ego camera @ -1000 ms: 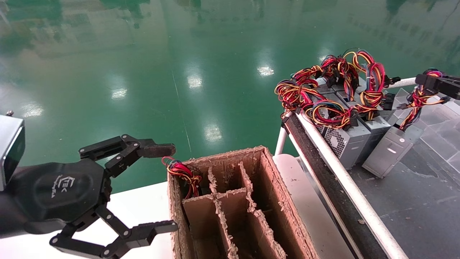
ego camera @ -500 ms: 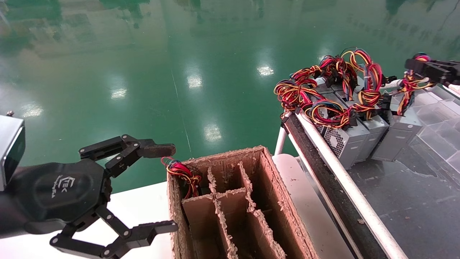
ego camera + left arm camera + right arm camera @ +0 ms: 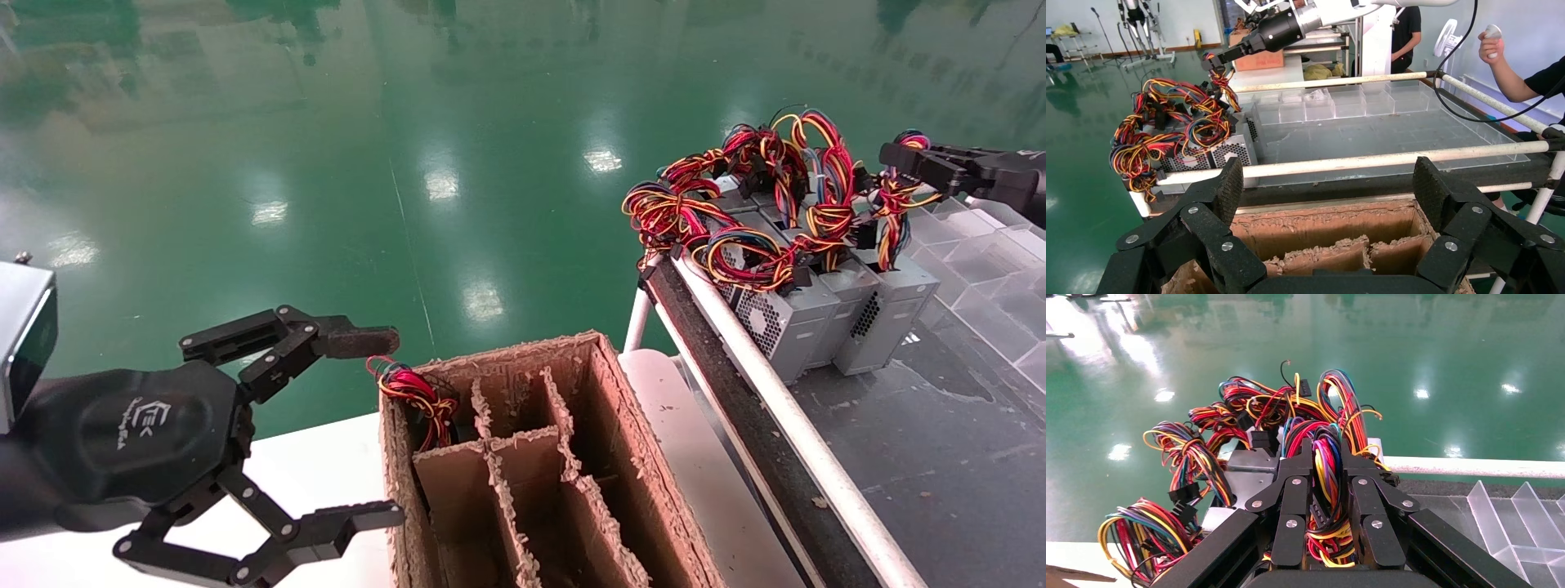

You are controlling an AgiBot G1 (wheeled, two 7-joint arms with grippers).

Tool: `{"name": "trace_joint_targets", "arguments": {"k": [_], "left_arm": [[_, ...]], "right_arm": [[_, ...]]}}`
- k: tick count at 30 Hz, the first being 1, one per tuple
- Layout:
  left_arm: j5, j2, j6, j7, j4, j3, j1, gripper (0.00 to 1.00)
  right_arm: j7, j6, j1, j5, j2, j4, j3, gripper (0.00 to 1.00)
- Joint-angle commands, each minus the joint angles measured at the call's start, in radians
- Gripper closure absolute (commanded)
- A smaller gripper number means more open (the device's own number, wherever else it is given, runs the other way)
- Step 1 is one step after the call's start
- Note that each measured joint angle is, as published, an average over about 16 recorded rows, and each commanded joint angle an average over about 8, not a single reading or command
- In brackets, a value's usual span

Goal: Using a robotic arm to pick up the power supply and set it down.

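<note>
Power supply, grey metal box, stands upright on the dark tray surface at the right end of a row of other power supplies, touching its neighbour, just behind the white rail. Its wire bundle (red, yellow, orange, blue) rises from the top. Right gripper is pinched on that wire bundle, fingers pressed against the strands on both sides; right wrist view shows the wires clamped between them. Right arm reaches in from the right edge, above the tray. Left gripper hovers spread wide, holding nothing, over the white worktop beside a cardboard box with dividers. One far-left compartment holds another unit's wires. Green floor behind.
</note>
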Motion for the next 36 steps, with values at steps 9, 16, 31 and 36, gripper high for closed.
{"name": "trace_joint_targets", "arguments": {"k": [9, 16, 31, 36], "left_arm": [[0.0, 0.0, 0.0, 0.0, 0.0, 0.0, 0.0, 0.0], [0.0, 0.0, 0.0, 0.0, 0.0, 0.0, 0.0, 0.0], [0.0, 0.0, 0.0, 0.0, 0.0, 0.0, 0.0, 0.0], [0.0, 0.0, 0.0, 0.0, 0.0, 0.0, 0.0, 0.0]], "right_arm": [[-0.012, 0.015, -0.018, 0.015, -0.009, 0.005, 0.01, 0.41], [-0.02, -0.028, -0.021, 0.022, 0.002, 0.014, 0.015, 0.0], [-0.038, -0.078, -0.015, 0.04, 0.039, 0.017, 0.028, 0.0], [-0.06, -0.123, -0.017, 0.083, 0.057, 0.023, 0.057, 0.0]]}}
